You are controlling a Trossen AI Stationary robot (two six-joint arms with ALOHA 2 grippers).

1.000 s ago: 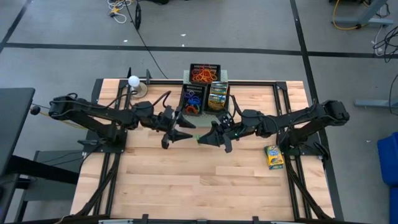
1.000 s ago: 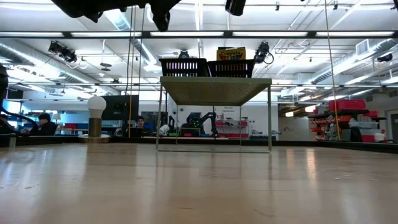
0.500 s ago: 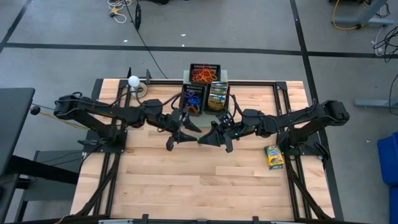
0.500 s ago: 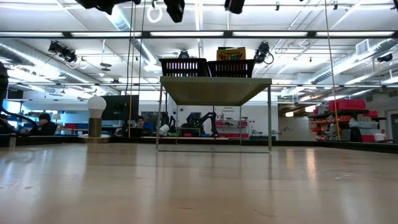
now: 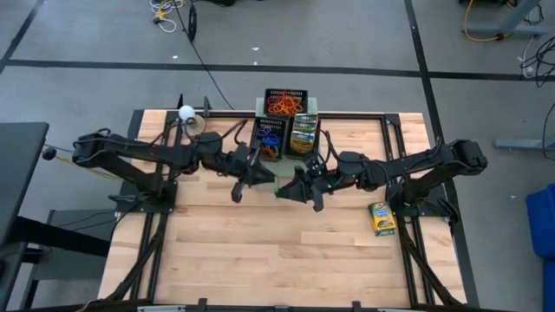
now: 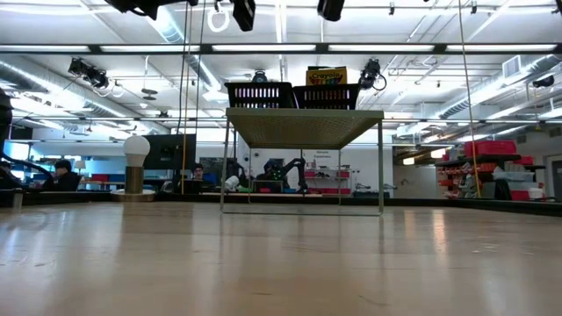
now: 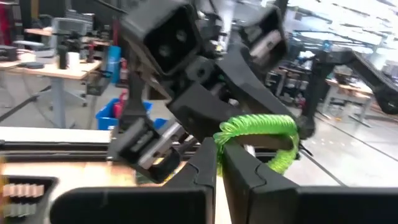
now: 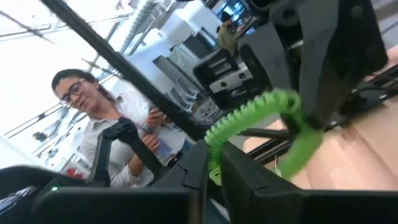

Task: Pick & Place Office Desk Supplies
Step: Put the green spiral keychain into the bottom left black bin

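A green coiled loop hangs above the middle of the table between my two grippers. My left gripper comes from the table's left and is shut on one end of it. My right gripper comes from the right, shut on the other end. In the left wrist view the loop curls over my left fingertips, with the right gripper behind it. In the right wrist view the loop runs from my right fingertips up to the left fingers. My left gripper pinches the coil at the loop's left end between its two fingertips. The fingers lie level and come from the table's left. The loop is lifted clear of the table. My right gripper pinches the loop's other end between its fingertips, level, from the table's right. The coil arches from there to the left fingers, and a part of it hangs below them.
At the far middle a pale-green perforated stand carries black mesh trays: one with orange rubber bands, one with coloured loops, one with a crayon box. Another crayon box lies at the right. A person stands beyond the table.
My left gripper has moved toward the right gripper, rising a little, and has shut on the green loop that the right gripper holds. The right arm has kept still.
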